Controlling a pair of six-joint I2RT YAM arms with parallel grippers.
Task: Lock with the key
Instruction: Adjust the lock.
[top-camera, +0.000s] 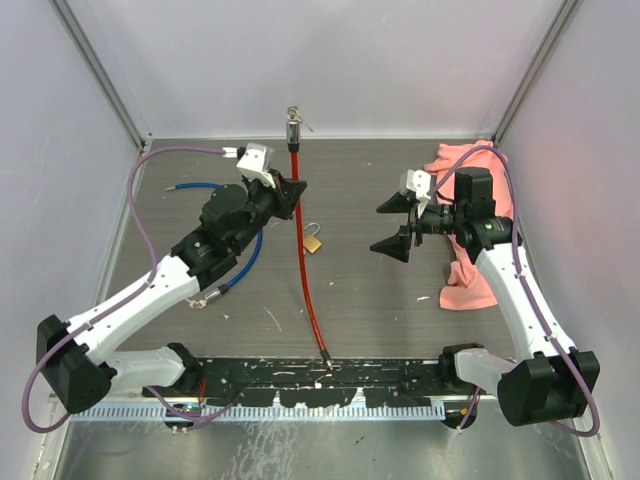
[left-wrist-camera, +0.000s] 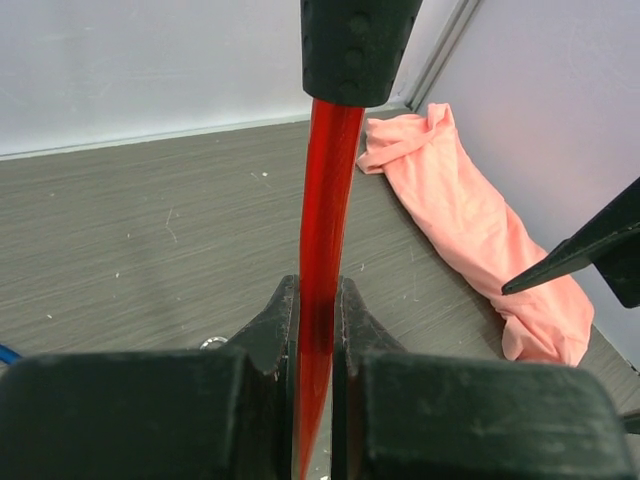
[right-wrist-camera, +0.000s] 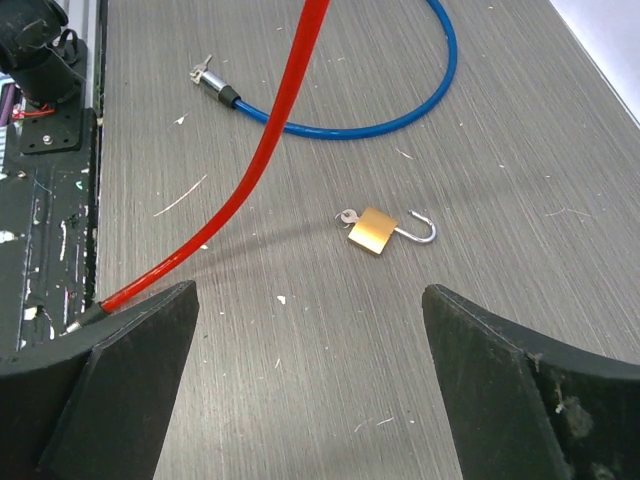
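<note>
Left gripper is clamped hard on the red cable, fingers pressed together either side of it just below the black head. The head is held up in the air at the cable's far end, and the cable's other end trails back to the near edge by the arm bases. There's a glint of metal on top of that head, most likely the key, though it's too small to be sure.

Right gripper hangs well off to the cable's right, fingers wide apart, holding nothing.

So as I read it, the lock is gripped and presented, but the turn of the key is not yet done. The right fingers have to get across to the head and pinch that key.

Just right of the cable, low on the table, lies a brass padlock, shackle open, a small key in it. A blue cable curls on the cable's left. A pink cloth sits beyond the right arm. Nothing blocks the path to the head, though the key is a small target.
</note>
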